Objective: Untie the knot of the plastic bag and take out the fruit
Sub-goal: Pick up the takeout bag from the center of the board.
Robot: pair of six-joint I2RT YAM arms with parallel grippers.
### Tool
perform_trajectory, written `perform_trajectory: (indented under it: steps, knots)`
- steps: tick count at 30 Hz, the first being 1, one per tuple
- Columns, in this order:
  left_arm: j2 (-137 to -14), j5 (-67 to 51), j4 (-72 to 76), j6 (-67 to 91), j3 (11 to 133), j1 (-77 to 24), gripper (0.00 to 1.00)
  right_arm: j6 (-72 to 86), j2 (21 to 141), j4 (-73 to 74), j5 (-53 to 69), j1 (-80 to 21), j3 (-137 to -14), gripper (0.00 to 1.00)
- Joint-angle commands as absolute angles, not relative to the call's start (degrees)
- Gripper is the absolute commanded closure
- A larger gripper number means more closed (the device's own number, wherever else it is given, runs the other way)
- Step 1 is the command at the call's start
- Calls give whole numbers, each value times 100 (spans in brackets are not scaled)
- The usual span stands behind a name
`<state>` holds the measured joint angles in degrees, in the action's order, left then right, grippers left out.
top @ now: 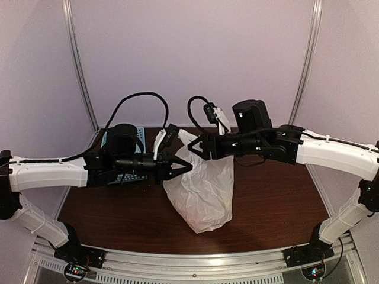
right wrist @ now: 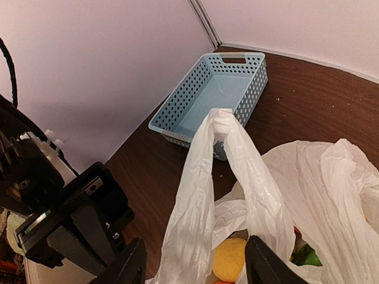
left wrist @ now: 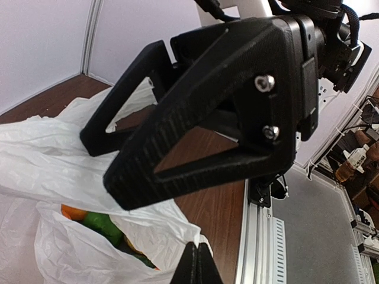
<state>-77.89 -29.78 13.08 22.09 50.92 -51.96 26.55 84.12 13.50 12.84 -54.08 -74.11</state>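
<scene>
Blue basket (right wrist: 253,89) at the table's (top: 278,201) back left. We note the left gripper (top: 189,168) pressed together on the plastic bag (top: 201,195) rim. Bag mid-table, long axis far-to-near, mouth uppermost, fruit (right wrist: 230,258) inside. Right gripper (right wrist: 198,263) spread astride one upright handle (right wrist: 220,127).

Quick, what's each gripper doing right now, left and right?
Left gripper: shut, apparently pinching the plastic bag at its rim.
Right gripper: open, the bag's handle between its fingers, not clamped.
</scene>
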Motion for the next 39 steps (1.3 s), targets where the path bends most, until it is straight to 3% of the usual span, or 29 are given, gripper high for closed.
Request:
perform_trajectory:
  steps: [1, 5, 8, 15, 16, 17, 22, 26, 32, 39]
  knots:
    - [-7912, -3046, 1522, 2109, 5071, -5229, 100, 2749, 8623, 1222, 1299, -5508, -7628, 43]
    - [-7951, -3052, 1538, 2123, 5091, -5229, 100, 2777, 8743, 1101, 1377, -5545, -7629, 46]
    - [-7978, -3055, 1550, 2135, 5106, -5229, 100, 2780, 8803, 1015, 1420, -5556, -7646, 54]
    - [-7997, -2958, 1582, 2250, 5106, -5229, 100, 2748, 8715, 809, 1179, -5555, -7545, 98]
    - [-7991, -2913, 1573, 2265, 5111, -5227, 100, 2740, 8644, 733, 1151, -5555, -7470, 100]
    - [-7982, -2864, 1540, 2275, 5119, -5229, 97, 2717, 8561, 649, 1118, -5559, -7381, 100]
    - [-7867, -2497, 1277, 2317, 5223, -5220, 50, 2547, 7958, 58, 1177, -5557, -6835, 100]
    - [-7687, -2244, 1138, 2326, 5332, -5207, 33, 2417, 7416, -432, 1362, -5555, -6316, 100]
    - [-7728, -1760, 523, 2205, 5970, -5177, 21, 2301, 6650, -639, 1449, -5593, -5714, 100]
    - [-8202, -1381, 329, 1889, 6624, -5182, 18, 2556, 5940, -637, 1373, -5626, -4861, 100]
